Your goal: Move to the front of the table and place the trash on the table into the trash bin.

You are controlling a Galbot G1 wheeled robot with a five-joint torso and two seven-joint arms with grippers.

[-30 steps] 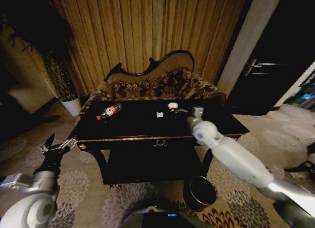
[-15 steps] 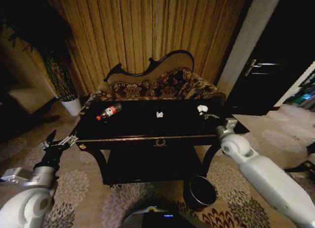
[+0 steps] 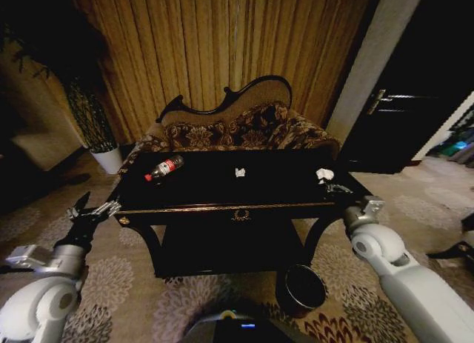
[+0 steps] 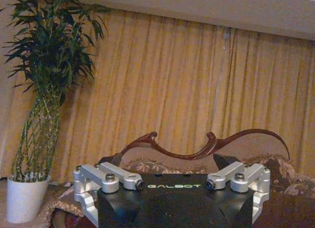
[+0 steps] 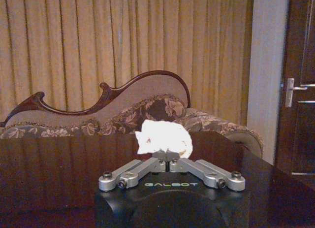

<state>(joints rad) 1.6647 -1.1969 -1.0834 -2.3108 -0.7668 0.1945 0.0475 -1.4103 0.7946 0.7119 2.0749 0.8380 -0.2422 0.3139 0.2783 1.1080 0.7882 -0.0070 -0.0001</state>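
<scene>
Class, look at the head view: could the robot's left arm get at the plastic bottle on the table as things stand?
Probably yes. The left gripper hangs open off the table's left front corner, and the bottle lies on that side with bare tabletop between them. Whether the arm stretches that far is uncertain.

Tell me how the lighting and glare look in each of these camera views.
Head view: dim, edges dark and bent by the wide lens; the glossy table shows faint sheen. Right wrist view: warmer and brighter, the paper wad pinched in the right hand glares white, detail washed out. Left wrist view: evenly lit curtain, the left hand dark up close.
</scene>
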